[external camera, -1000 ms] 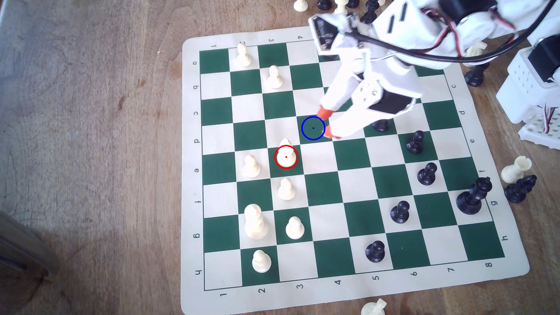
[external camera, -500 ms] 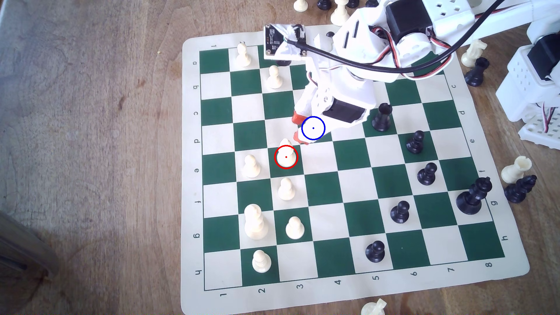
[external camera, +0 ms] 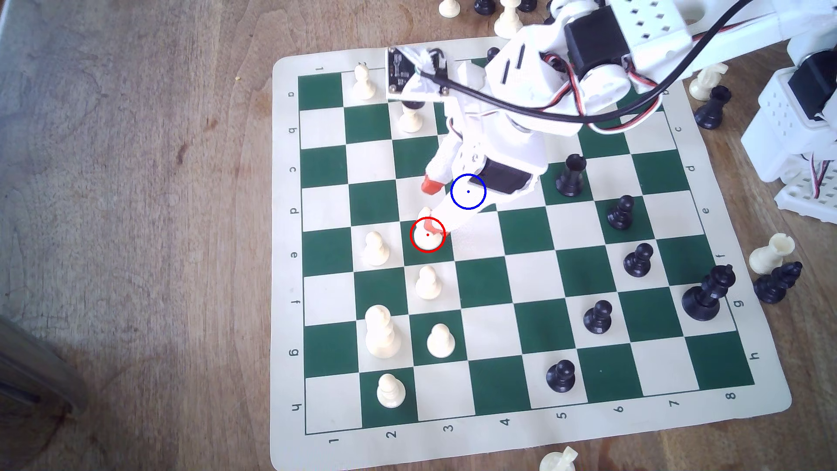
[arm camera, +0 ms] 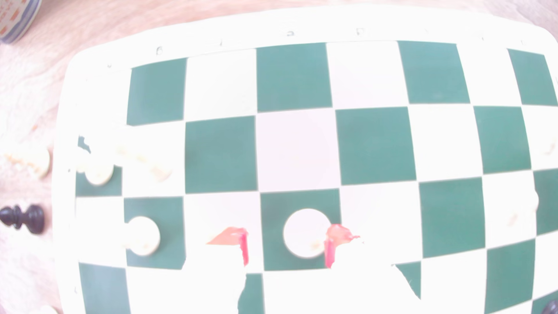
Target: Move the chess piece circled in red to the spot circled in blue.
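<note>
1. The chess piece (external camera: 426,228), a cream-white plastic bishop with a slim body and a pointed teardrop top, stands upright in the exterior view on the dark green square marked by the red ring. A shorter round-headed cream pawn (external camera: 375,248) sits on the square at its left in that view, and another (external camera: 428,283) on the square below it.

2. In the same view the white tool (external camera: 429,209) with orange-tipped fingers is partly open. One orange tip (external camera: 430,185) hangs over the light square above the bishop; the other lies against the bishop's upper body inside the red ring.

3. The spot (external camera: 463,199), a dark green square under a thin blue ring, lies diagonally next to the bishop's square, up and to the exterior view's right. The arm's white body covers most of it.

4. The green-and-cream vinyl chessboard mat (external camera: 290,317) lies flat on the brown wooden tabletop (external camera: 136,181).

5. The wrist view is badly overexposed. The chess piece (arm camera: 305,234) reads as a pale round disc on a green square, with the tool (arm camera: 285,247) open around it; one red finger (arm camera: 332,244) looks to be touching it, though glare makes contact uncertain.

6. Handling, as a judgement: the piece is likely light, rigid and smooth, narrow and easy to tip. The slim waist below the head seems the best hold, squeezed squarely so that it cannot slip or topple against the pawns.
</note>
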Controlling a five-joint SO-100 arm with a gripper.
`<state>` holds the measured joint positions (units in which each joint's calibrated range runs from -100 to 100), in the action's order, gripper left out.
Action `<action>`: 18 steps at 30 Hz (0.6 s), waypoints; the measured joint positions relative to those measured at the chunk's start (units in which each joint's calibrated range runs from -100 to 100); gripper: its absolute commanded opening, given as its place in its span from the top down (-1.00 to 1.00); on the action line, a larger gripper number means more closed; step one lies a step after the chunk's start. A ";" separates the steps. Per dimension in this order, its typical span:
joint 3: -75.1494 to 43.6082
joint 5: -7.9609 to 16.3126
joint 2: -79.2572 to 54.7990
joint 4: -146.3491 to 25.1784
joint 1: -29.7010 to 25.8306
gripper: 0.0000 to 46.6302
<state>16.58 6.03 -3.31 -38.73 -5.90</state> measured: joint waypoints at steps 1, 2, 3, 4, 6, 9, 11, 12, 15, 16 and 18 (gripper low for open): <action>0.00 -0.10 -0.34 0.40 0.15 0.41; 0.00 -0.15 -0.67 0.64 0.29 0.41; 0.00 -0.15 -1.09 0.72 0.52 0.41; 0.00 -0.15 -1.17 0.72 0.59 0.41; 0.00 -0.15 -1.84 0.72 0.81 0.42; 0.00 -0.15 -2.60 0.72 1.18 0.42; 0.00 -0.15 -2.60 1.04 1.18 0.43; 0.00 -0.15 -2.60 1.35 1.18 0.43; 0.00 0.20 -2.60 1.35 1.18 0.43; 0.00 0.29 -2.60 1.35 1.18 0.43; 0.00 0.44 -2.60 1.35 1.18 0.43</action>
<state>16.58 6.47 -5.91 -37.37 -4.72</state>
